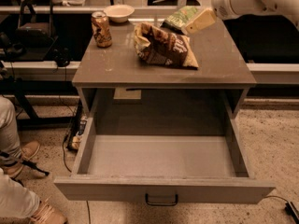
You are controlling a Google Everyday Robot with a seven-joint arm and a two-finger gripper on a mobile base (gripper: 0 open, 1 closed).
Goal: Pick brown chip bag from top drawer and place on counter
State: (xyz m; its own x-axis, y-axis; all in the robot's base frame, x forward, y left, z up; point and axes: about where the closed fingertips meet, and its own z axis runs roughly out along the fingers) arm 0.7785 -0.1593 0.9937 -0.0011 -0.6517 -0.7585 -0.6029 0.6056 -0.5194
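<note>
Brown bag [163, 48] (tan gripper [201, 21] over counter [117, 64])

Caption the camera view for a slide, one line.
Brown bag lies on the counter above the open drawer; gripper hovers over the counter's far right.

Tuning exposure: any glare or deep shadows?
Camera view: warm cast; sheen on the counter beside the can; rear of the top drawer shadowed under it; brown chip bag evenly lit; gripper, above the counter's far right by the green chip bag, brightly lit.

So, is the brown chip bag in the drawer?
Out: the brown chip bag lies on the counter, behind the open top drawer. Claw above the counter's back right.
</note>
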